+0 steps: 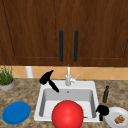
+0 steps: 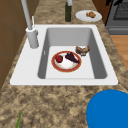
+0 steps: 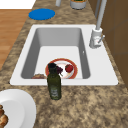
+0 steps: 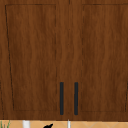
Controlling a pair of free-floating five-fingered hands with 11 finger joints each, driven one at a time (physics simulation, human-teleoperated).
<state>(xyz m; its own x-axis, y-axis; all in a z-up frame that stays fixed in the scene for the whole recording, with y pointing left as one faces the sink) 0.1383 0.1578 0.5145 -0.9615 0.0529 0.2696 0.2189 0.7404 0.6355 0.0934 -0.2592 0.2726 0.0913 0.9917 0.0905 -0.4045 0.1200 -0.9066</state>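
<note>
White plate (image 1: 111, 113) on the tabletop (image 1: 25, 91), at the front right corner of the sink (image 1: 40, 110), with brown food (image 1: 119, 119) on it. Right beside its left edge, the right robot hand (image 1: 102, 110), a dark lump just over the sink's rim. Cannot tell how far open, or whether touching the plate. Just behind, a dark green bottle (image 1: 106, 94), standing upright on the tabletop.

Over the back left corner of the sink, the left robot hand (image 1: 46, 78), up in the air. Fingers (image 1: 55, 87) stretched out straight, pointing down and to the right toward the basin. Holding nothing, touching nothing. Close by on the right, the gray faucet (image 1: 68, 77) at the back rim.

Down in the basin, a plate with a red rim (image 2: 53, 62), carrying a small red fruit (image 2: 59, 59) and something dark purple (image 2: 72, 57). Just beside that plate, a small brown thing (image 2: 82, 50). In the front view, a big red ball (image 1: 67, 115) in front of the basin.

Farther left on the tabletop, a blue plate (image 1: 16, 113), and behind it a green plant in a pot (image 1: 6, 81). Up above, brown cabinet doors with two black handles (image 4: 61, 98).
</note>
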